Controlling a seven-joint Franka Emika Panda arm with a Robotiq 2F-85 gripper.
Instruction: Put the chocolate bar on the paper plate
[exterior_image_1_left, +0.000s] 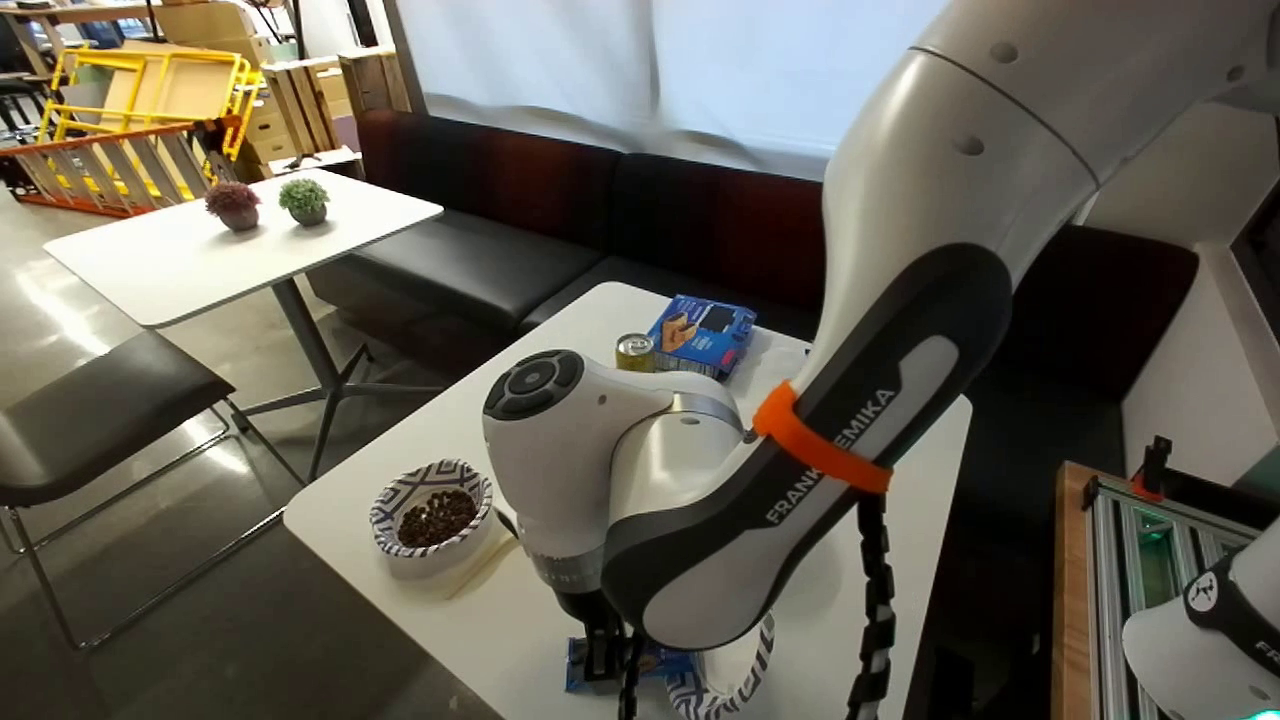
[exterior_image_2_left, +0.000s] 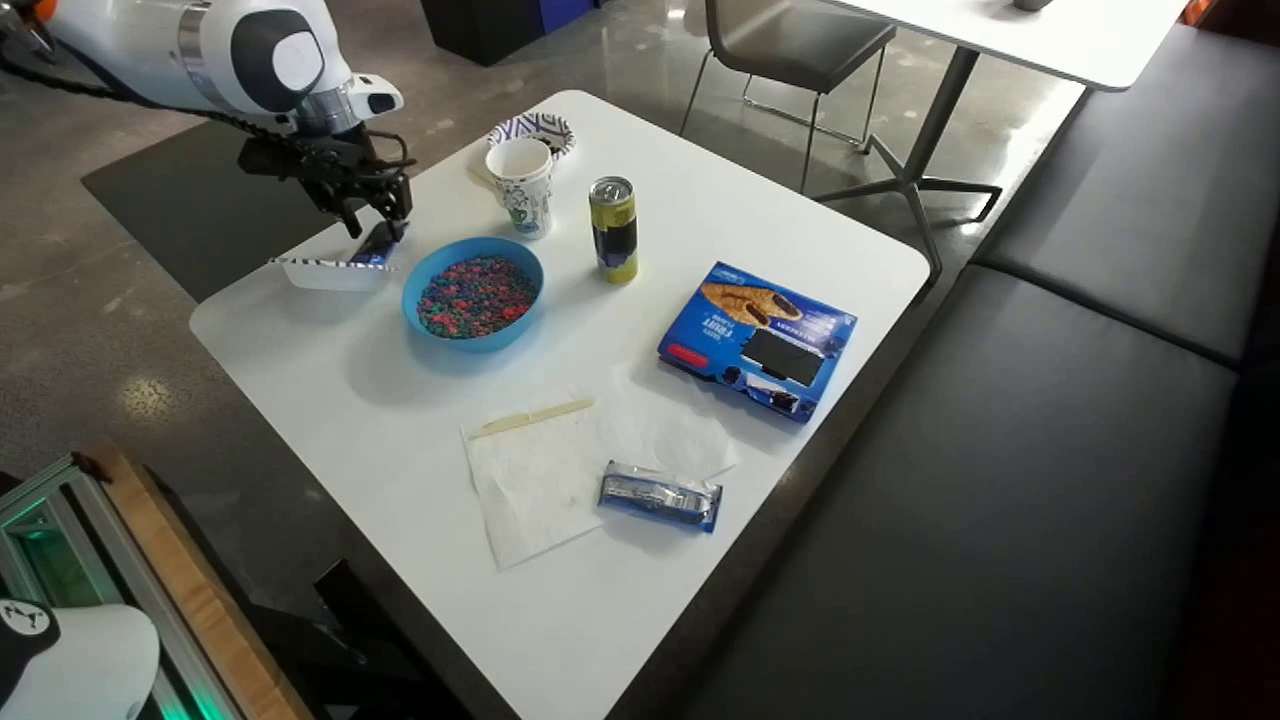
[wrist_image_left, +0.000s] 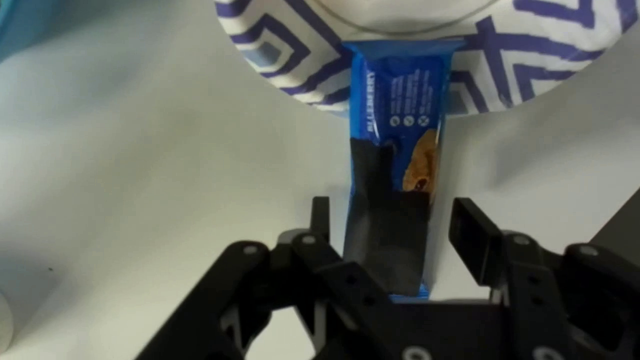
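Chocolate bar (wrist_image_left: 400, 90) lapped over the paper plate (wrist_image_left: 310, 55), end effector (wrist_image_left: 392, 215) parted around its free end.

In the wrist view the printed end lies over the striped rim at upper centre, the dark end off the plate at lower centre. Gaps show on both sides, so nothing is gripped; the straddle would suit a pinch across the narrow width (the bar, I judge, must go further in). Whether the dark end touches the surface (wrist_image_left: 225, 175) is hard to tell. The frame's top cuts off the plate's middle, and the blue bowl (wrist_image_left: 22, 25) is a mere corner at upper left. In an exterior view, the arm (exterior_image_1_left: 900, 330) hides part of the plate at bottom centre.
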